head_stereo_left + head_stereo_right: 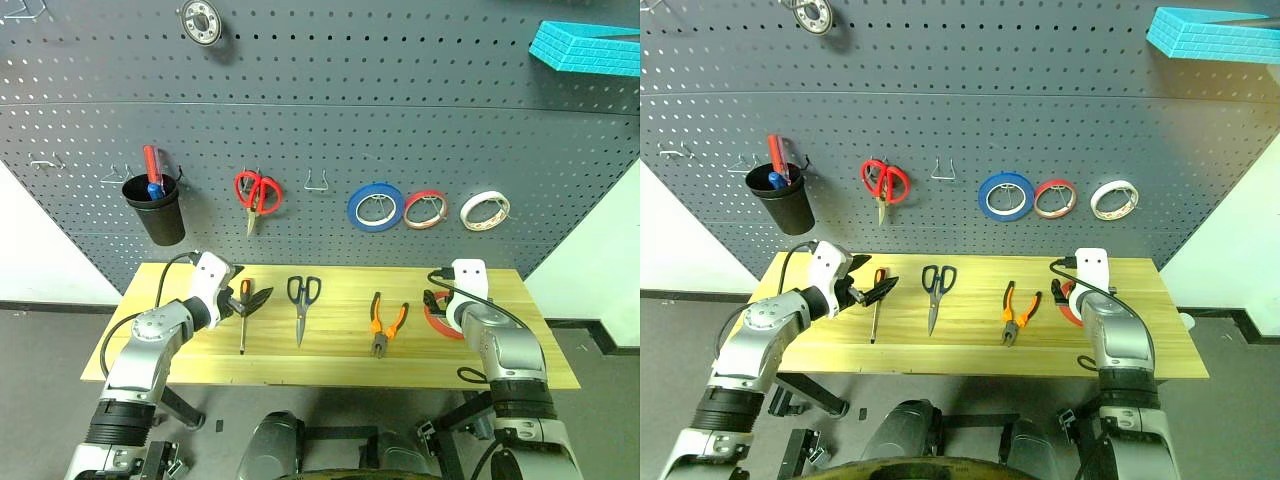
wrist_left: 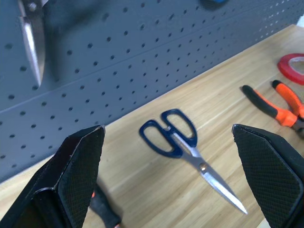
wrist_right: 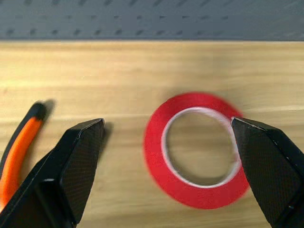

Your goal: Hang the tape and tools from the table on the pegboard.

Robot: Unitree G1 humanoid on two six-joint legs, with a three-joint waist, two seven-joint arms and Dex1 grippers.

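Apparently flat on table [image 3: 95,71]: red tape [image 3: 156,156], right hand [image 3: 171,166] spread above.

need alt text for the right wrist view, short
The right hand, its two black fingers spread wide, hangs above a flat roll of red tape lying on the light wooden table. An orange-and-black pliers handle lies beside the tape, and the grey pegboard stands behind.

Red tape [image 3: 190,156], pliers [image 1: 385,322], scissors [image 1: 303,305], screwdriver [image 1: 242,312] lie on table [image 1: 330,365].
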